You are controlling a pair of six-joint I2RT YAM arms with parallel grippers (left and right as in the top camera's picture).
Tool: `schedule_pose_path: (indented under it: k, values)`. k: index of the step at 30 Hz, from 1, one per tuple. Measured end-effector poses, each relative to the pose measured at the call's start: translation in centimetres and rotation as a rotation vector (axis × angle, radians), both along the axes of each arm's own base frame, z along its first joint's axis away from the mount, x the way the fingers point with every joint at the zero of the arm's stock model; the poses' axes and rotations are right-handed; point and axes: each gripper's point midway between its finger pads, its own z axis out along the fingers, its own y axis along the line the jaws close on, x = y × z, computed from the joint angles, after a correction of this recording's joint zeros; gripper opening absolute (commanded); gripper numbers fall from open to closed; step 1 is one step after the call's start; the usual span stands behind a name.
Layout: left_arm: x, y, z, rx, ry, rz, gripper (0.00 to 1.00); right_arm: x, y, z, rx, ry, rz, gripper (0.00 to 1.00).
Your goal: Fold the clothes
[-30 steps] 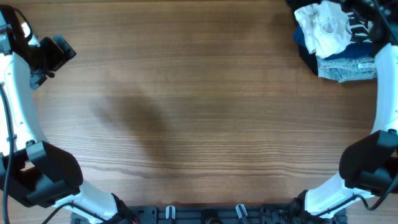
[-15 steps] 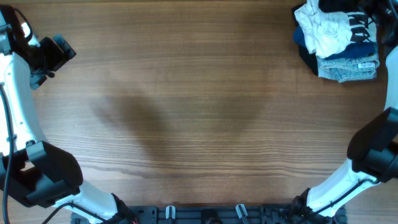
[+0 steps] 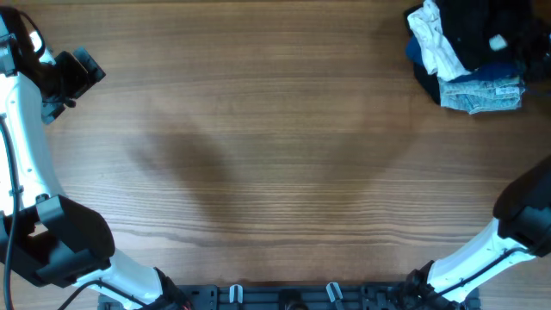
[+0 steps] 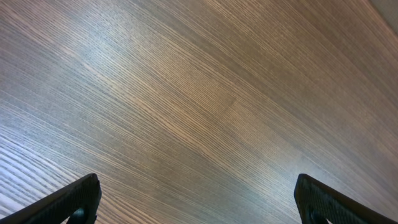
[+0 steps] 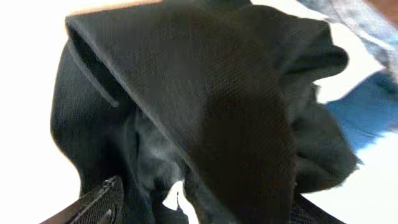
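The clothes, a black garment (image 3: 478, 30) with a small white tag (image 3: 497, 41), lie bunched on the heap at the table's far right corner. In the right wrist view the black fabric (image 5: 211, 93) fills the frame in thick folds, with a white scrap (image 5: 177, 198) low down. My right gripper (image 5: 202, 210) hangs over it, open; its fingers (image 5: 99, 200) stand wide apart, with the cloth bunched between them. In the overhead view that gripper cannot be told from the dark cloth. My left gripper (image 4: 199, 202) is open over bare wood at the far left (image 3: 79, 71).
Under the black garment sits a heap of white cloth (image 3: 430, 43), blue fabric (image 3: 419, 56) and light denim (image 3: 482, 93). The wooden table (image 3: 275, 155) spreads across the middle. The arm bases stand at the near corners (image 3: 65, 241) (image 3: 525, 220).
The black garment now covers part of the heap's white cloth and the printed piece in the overhead view. The right arm has shifted further right. The left arm has not moved.
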Motion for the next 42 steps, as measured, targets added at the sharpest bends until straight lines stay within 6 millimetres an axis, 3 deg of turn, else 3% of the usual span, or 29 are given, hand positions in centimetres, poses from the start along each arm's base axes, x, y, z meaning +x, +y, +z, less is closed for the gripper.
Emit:
schedule_pose_path:
  k: [3,6,9,12,15,18,21,22,25,29,34,35,42]
  values:
    - [0.0,0.0,0.0,0.000,0.000,0.000,1.00,-1.6,-0.8,-0.8,-0.002,0.044,0.002,0.79]
    - [0.0,0.0,0.0,0.000,0.001,0.000,1.00,-3.6,0.3,-0.9,0.012,0.109,0.033,0.84]
    - [0.0,0.0,0.0,0.000,0.001,0.000,1.00,-5.8,1.8,1.9,-0.028,0.110,0.082,0.86]
    - [0.0,0.0,0.0,0.000,0.001,0.000,1.00,-7.1,2.7,6.8,-0.150,0.010,0.124,0.86]
    - [0.0,0.0,0.0,0.000,0.001,0.000,1.00,-6.1,2.1,11.4,-0.316,-0.151,0.140,0.89]
    - [0.0,0.0,0.0,0.000,0.000,0.000,1.00,-3.3,1.5,15.2,-0.549,-0.317,0.173,0.99]
    - [0.0,0.0,0.0,-0.001,0.002,0.000,1.00,-0.7,2.4,15.1,-0.665,-0.362,0.217,0.99]
    - [0.0,0.0,0.0,0.000,0.002,0.000,1.00,0.2,2.6,14.7,-0.692,-0.369,0.230,0.99]
    - [0.0,0.0,0.0,0.000,0.001,0.000,1.00,3.7,3.5,10.8,-0.739,-0.358,0.298,1.00]
    - [0.0,0.0,0.0,0.000,0.002,0.000,1.00,7.5,2.4,2.4,-0.752,-0.269,0.334,0.98]
    - [-0.1,0.0,0.0,-0.001,0.003,0.000,1.00,8.9,1.4,-8.2,-0.689,-0.128,0.364,0.96]
    - [-0.1,0.0,0.0,-0.001,0.004,0.000,1.00,9.2,1.2,-9.2,-0.685,-0.122,0.368,0.96]
    - [-0.1,0.0,0.0,-0.002,0.004,0.000,1.00,10.3,0.8,-10.7,-0.662,-0.115,0.377,0.94]
